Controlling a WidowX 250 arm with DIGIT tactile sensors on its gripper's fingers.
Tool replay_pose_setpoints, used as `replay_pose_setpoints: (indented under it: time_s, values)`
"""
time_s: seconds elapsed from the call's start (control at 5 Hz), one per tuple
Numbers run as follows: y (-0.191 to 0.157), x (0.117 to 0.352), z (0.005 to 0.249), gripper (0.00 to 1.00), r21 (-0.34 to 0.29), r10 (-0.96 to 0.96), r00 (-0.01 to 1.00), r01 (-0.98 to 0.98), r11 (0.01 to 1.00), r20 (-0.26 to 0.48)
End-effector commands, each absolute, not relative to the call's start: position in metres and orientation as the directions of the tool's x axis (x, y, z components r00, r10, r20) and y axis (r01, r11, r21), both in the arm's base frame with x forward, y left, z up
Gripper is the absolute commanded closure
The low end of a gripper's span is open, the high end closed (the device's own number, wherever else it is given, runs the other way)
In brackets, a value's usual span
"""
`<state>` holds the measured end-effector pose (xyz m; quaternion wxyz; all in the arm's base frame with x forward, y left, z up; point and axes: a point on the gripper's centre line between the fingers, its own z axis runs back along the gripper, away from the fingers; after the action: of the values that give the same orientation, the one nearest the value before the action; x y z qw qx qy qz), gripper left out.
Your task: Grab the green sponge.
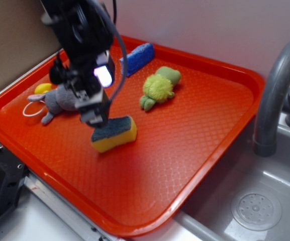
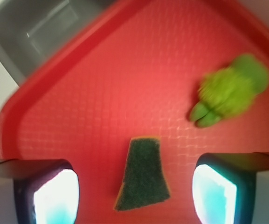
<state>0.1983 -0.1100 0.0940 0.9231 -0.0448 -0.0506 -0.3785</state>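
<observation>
Wrist view shows the gripper [image 2: 136,193] with its fingers [image 2: 55,198] spread apart, the green sponge [image 2: 142,175] lying untouched between them, its long axis pointing straight ahead. Beyond the sponge, to the right, lies the plush toy [image 2: 230,91] on the red tray [image 2: 101,93].

two sponges [image 1: 114,134] [image 1: 137,58], two plush toys [image 1: 160,87] [image 1: 59,102]

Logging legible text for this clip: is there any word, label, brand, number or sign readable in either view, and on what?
None readable in either view.
Green sponge: plain, no label.
Blue sponge: no print shows.
Lime-green plush toy and grey plush toy: no tags visible.
Orange tray: only a moulded grid texture.
Gripper: glowing pads, no markings; exterior view too blurred to tell.
</observation>
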Motion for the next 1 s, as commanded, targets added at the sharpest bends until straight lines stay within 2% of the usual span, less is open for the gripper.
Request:
replay_pose_setpoints:
  time_s: [0.0, 0.4, 0.6, 0.8]
  values:
    - [-0.113, 0.197, 0.066, 0.00, -0.015, -0.710, 0.703, 0.711, 0.703, 0.043]
    - [-0.119, 0.197, 0.039, 0.00, -0.052, -0.740, 0.672, 0.739, 0.672, -0.031]
    - [-0.123, 0.195, 0.031, 0.00, -0.047, -0.745, 0.664, 0.744, 0.667, -0.059]
    - [-0.122, 0.195, 0.032, 1.00, -0.027, -0.723, 0.688, 0.723, 0.690, -0.064]
